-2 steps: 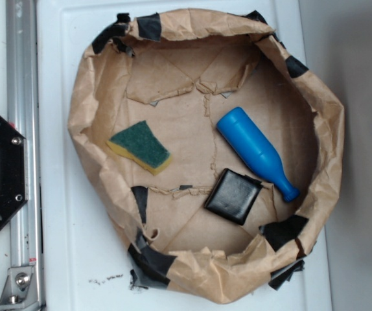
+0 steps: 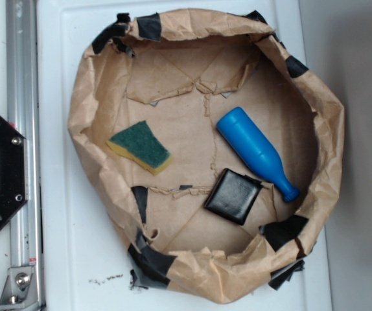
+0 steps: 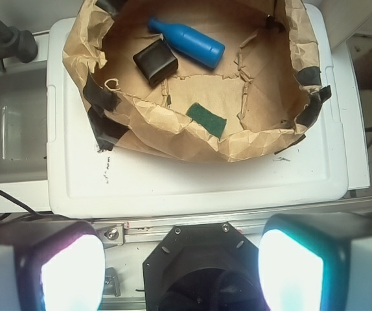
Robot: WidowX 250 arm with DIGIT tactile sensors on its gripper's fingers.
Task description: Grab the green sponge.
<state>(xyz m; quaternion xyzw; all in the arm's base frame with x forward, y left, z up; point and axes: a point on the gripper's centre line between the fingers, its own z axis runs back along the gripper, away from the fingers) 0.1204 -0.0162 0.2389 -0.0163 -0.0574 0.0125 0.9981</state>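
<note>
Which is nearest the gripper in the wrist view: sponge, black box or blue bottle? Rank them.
1. Sponge: closest to the gripper, just inside the bag's near wall.
2. Black box: mid-bag, left.
3. Blue bottle: farthest, toward the far wall.

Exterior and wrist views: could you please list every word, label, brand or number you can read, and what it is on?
None can be read.
Green sponge, blue bottle-shaped object, black box: no print visible.
White surface: dark scuff marks by the paper bowl, not lettering.
</note>
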